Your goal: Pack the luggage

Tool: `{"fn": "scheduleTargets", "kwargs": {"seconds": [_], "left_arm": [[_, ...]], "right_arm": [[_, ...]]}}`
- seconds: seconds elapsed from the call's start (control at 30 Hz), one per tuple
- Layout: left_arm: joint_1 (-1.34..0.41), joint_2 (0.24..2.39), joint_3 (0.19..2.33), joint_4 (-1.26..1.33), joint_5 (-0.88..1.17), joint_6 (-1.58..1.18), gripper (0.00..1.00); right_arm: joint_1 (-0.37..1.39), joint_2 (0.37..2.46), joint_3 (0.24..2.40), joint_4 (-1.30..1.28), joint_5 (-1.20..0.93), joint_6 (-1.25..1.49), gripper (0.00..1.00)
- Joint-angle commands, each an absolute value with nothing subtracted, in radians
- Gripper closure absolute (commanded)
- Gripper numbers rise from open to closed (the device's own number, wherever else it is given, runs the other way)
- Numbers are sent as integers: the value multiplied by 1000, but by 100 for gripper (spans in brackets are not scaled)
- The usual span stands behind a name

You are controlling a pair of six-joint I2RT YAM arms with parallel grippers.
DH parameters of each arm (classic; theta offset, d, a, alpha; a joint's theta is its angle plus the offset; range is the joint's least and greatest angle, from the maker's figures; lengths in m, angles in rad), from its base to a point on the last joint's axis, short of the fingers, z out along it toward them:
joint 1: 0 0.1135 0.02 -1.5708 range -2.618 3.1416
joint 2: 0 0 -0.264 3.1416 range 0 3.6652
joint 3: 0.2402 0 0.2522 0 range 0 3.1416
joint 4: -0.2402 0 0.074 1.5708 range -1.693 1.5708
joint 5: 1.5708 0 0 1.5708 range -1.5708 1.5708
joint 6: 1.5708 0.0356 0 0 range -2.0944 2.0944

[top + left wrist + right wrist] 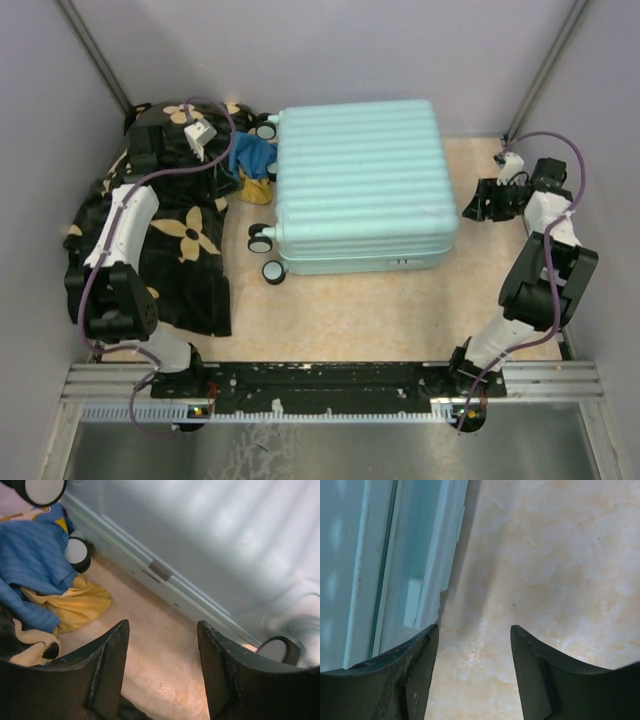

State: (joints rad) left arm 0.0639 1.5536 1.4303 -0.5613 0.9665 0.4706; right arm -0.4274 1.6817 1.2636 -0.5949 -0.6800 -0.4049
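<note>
The pale mint-blue ribbed suitcase (360, 185) lies closed and flat on the beige floor, its black-and-white wheels (262, 243) facing left. My left gripper (215, 150) is open and empty, just left of the suitcase near the wheels; the left wrist view shows the suitcase's side (215, 555) and a wheel (76, 552) beyond my fingers (107, 670). My right gripper (478, 205) is open and empty at the suitcase's right edge; the right wrist view shows the shell's seam (385, 565) beside my left finger (415, 670).
A black blanket with tan flowers (185, 235) lies on the left under my left arm. Blue and yellow cloth (252, 165) is bunched between blanket and suitcase, also in the left wrist view (40, 565). Grey walls enclose the area; bare floor (380, 320) lies in front.
</note>
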Motion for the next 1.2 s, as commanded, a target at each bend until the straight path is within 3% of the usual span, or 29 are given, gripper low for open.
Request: {"fn": "scheduleTargets", "kwargs": {"seconds": [0.0, 0.2, 0.5, 0.67, 0.87, 1.0, 1.17], "left_arm": [[45, 1660, 1449, -354, 898, 296, 38], [-16, 1758, 1481, -298, 834, 353, 38], [-2, 1973, 1758, -270, 668, 232, 37], [0, 2024, 1792, -201, 689, 163, 36], [24, 2113, 1968, -240, 648, 114, 35], [31, 2143, 1994, -236, 607, 123, 35], [9, 2136, 1941, -282, 706, 214, 40]], "right_arm": [[-422, 1713, 1328, -548, -695, -356, 41], [-487, 1676, 1315, -680, -670, -409, 52], [-582, 1297, 985, -816, -797, -651, 64], [-492, 1135, 809, -644, -810, -558, 69], [-329, 1091, 685, -432, -807, -323, 69], [-307, 1094, 606, -152, -802, -68, 68], [-290, 1195, 598, 127, -757, 181, 69]]}}
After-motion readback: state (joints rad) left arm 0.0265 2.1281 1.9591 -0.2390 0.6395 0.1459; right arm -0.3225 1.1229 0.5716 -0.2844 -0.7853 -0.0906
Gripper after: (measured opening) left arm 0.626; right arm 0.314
